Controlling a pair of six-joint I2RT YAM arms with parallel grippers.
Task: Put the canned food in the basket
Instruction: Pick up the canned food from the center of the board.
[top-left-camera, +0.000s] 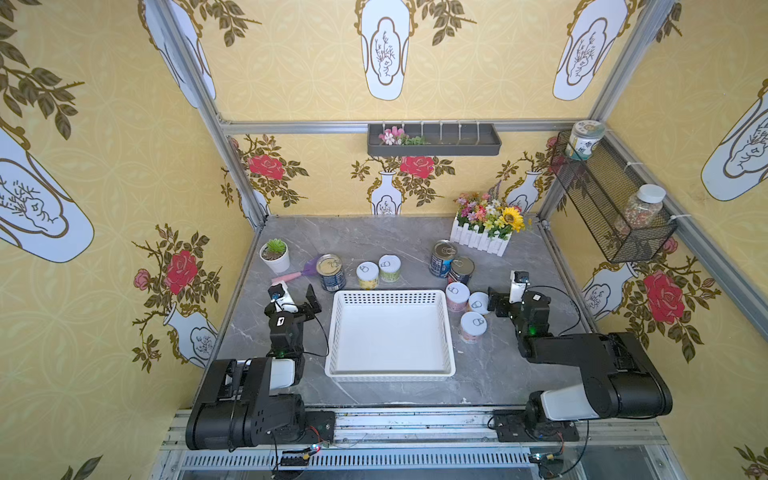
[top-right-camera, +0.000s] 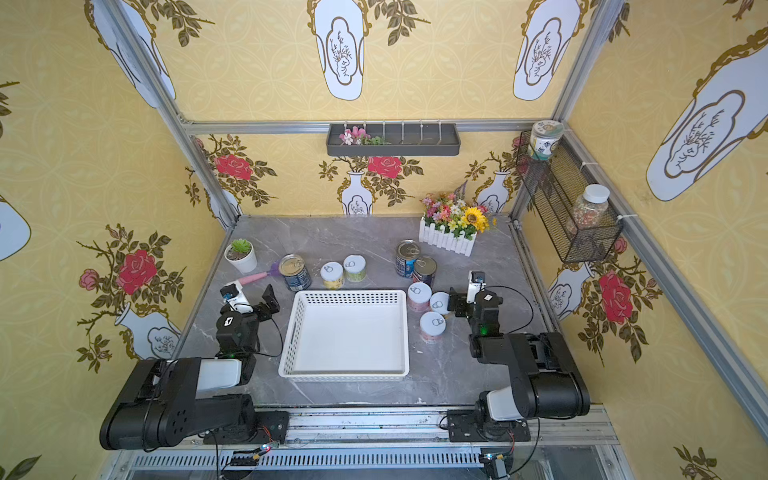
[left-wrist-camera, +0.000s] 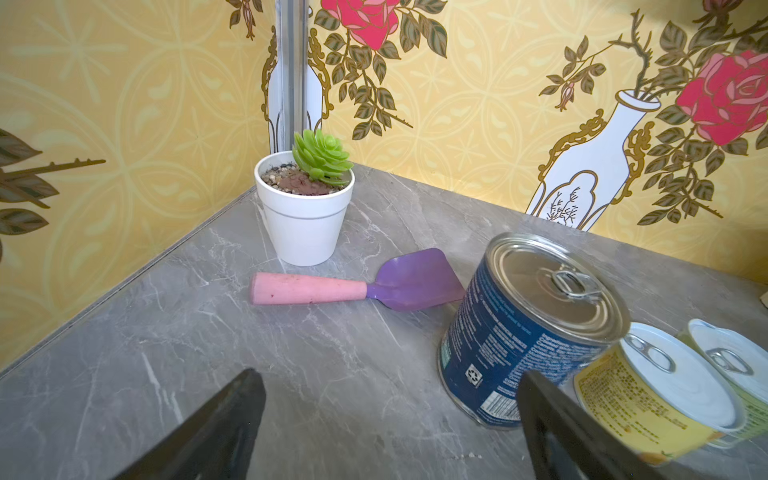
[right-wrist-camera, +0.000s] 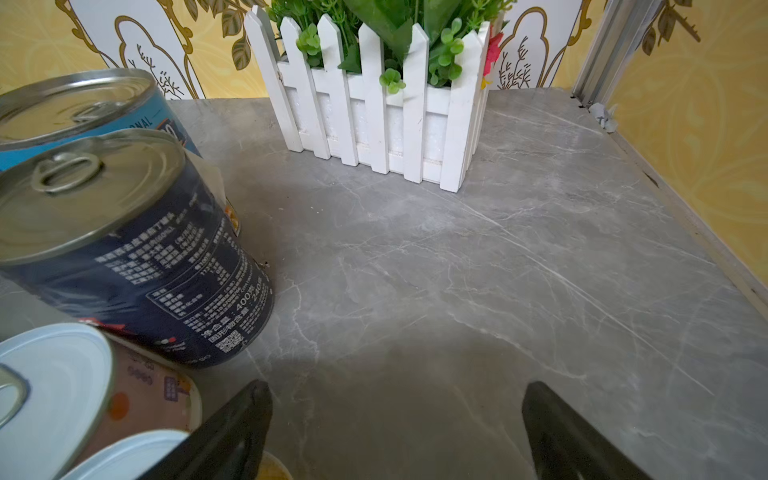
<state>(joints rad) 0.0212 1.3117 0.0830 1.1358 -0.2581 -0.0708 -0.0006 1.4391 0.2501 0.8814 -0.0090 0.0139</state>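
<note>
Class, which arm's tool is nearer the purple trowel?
Left. The left tool is just in front of the trowel; the right tool is across the basket, beside the white-lidded cans.

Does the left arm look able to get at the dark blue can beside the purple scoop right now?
Probably yes. The left gripper is open and empty, and the dark blue can stands close ahead with only bare table between.

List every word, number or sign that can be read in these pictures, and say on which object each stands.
"400" and "240": dark navy silver-topped can, among Chinese print too blurred to read.
"ONAL", end of a cut-off word: light blue silver-topped can behind it.
Recycling sign: dark blue silver-topped can in the left wrist view; its other print is too small.
Unreadable: print on the short yellow white-lidded can.
</note>
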